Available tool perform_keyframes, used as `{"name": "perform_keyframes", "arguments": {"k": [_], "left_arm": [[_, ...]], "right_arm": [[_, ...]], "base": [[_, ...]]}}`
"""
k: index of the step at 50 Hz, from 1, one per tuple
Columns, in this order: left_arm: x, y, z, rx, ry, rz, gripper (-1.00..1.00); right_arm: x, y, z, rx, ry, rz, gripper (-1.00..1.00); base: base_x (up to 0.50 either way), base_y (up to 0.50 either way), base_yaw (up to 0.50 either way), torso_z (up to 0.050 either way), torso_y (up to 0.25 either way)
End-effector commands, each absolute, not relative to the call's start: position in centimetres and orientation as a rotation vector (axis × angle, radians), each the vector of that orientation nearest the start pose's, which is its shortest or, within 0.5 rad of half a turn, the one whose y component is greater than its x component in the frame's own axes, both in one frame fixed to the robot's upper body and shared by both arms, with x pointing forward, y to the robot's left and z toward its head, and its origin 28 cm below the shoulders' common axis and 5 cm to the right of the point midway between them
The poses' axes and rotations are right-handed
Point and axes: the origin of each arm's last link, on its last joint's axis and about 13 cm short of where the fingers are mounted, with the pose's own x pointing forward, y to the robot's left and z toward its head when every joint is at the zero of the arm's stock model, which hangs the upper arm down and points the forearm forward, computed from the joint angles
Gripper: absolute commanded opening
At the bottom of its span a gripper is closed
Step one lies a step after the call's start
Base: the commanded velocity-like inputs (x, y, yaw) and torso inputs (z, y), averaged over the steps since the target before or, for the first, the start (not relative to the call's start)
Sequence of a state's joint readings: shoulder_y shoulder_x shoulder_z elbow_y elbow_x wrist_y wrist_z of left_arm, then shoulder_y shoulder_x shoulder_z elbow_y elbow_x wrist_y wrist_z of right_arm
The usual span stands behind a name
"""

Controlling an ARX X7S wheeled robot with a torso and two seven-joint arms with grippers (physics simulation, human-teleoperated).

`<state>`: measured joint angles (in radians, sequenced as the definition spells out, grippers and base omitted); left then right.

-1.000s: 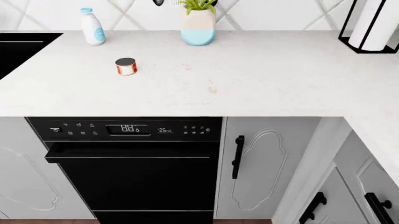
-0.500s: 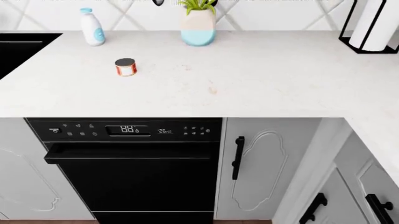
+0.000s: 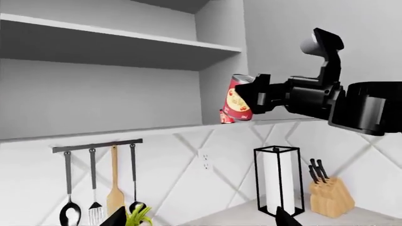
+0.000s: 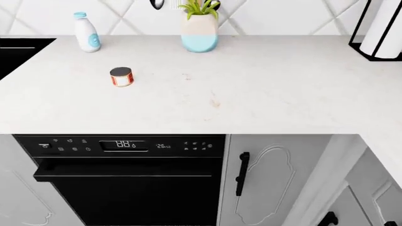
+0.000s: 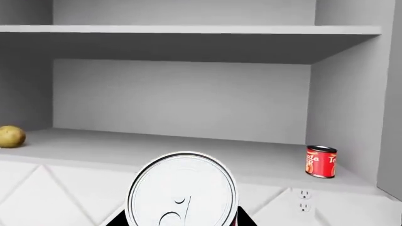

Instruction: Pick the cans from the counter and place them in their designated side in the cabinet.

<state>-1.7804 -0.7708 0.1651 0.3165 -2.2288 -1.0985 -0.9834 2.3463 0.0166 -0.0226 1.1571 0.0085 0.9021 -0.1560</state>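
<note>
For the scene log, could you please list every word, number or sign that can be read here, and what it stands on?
"88": large digits on the dishwasher display.
Smaller digits beside it: "26".
Control icons on the dishwasher panel: too small.
White lettering on the red can on the cabinet shelf: only partly visible, unreadable.
Labels on the tall can in the right claw, the squat can and the white bottle: no legible text.

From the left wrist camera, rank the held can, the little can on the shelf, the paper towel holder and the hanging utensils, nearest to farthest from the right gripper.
1. Tall can, in the right gripper.
2. Small can, on the shelf just beyond.
3. Paper towel holder, below on the counter.
4. Hanging utensils, far across on the wall.
</note>
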Motion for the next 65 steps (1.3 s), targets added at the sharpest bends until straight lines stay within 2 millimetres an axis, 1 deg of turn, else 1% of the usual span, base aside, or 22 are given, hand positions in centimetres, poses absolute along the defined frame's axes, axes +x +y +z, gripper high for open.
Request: {"name": "perform_keyframes", "arguments": {"k": [1,12,26,32,65], "left_arm": [[12.72,25.67,45.49,-0.057,-0.357,-0.591,1.0],[12.11,25.66,45.61,-0.047,-0.365,-0.595,1.0],[12.39,25.67,45.21,-0.057,-0.356,-0.592,1.0],[12.51,25.62,45.11,-0.058,-0.354,-0.595,1.0],[12.55,25.59,45.18,-0.055,-0.359,-0.605,1.0]], "right_arm": [[29.68,-10.35,57.23,-0.034,-0.314,0.139,-1.0],[29.68,-10.35,57.23,-0.034,-0.314,0.139,-1.0],[29.68,-10.35,57.23,-0.034,-0.314,0.139,-1.0],[29.68,-10.35,57.23,-0.034,-0.314,0.139,-1.0],[29.68,-10.35,57.23,-0.034,-0.314,0.139,-1.0]], "base": [[0.19,0.0,0.0,0.0,0.015],[0.2,0.0,0.0,0.0,0.0],[0.2,0.0,0.0,0.0,0.001],[0.2,-0.17,0.0,0.0,0.002],[0.2,-0.08,0.0,0.0,0.001]]}}
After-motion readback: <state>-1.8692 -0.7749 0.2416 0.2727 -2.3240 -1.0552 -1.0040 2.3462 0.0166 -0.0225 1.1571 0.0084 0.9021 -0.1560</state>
